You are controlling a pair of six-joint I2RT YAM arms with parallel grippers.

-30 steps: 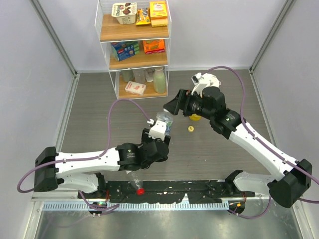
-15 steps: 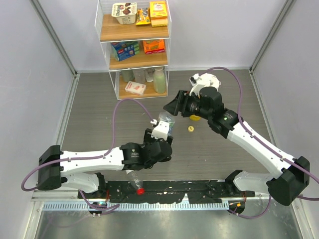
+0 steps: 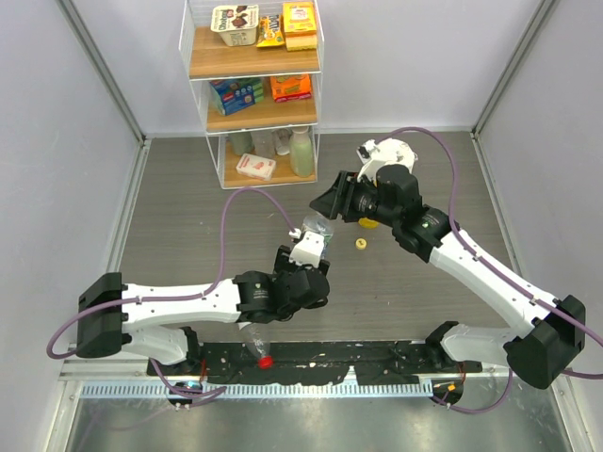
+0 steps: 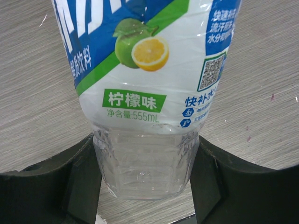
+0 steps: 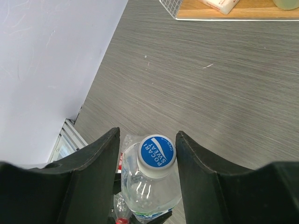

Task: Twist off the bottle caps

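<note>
While the left gripper [image 4: 145, 173] clenches the clear lower body of the blue-label bottle [image 4: 145, 93], black fingers [image 4: 77, 179] pressed to both sides, the bottle stands upright near the middle of the table [image 3: 188, 207]; whether its base touches the wood, I cannot tell. Up top, the right gripper [image 5: 147, 154] hangs right over the neck, released, fingers spread either side of the white-rimmed cap [image 5: 157, 150] with a sliver of gap on each side. That cap is on the bottle, blue face up. Off to the right, a loose yellow cap [image 3: 360, 243] lies on the table, the yellow bottle [image 3: 369, 223] just beyond it, half hidden by the right arm. Down by the arm bases a clear bottle [image 3: 252, 339] lies on its side, red cap [image 3: 267, 360] on.
</note>
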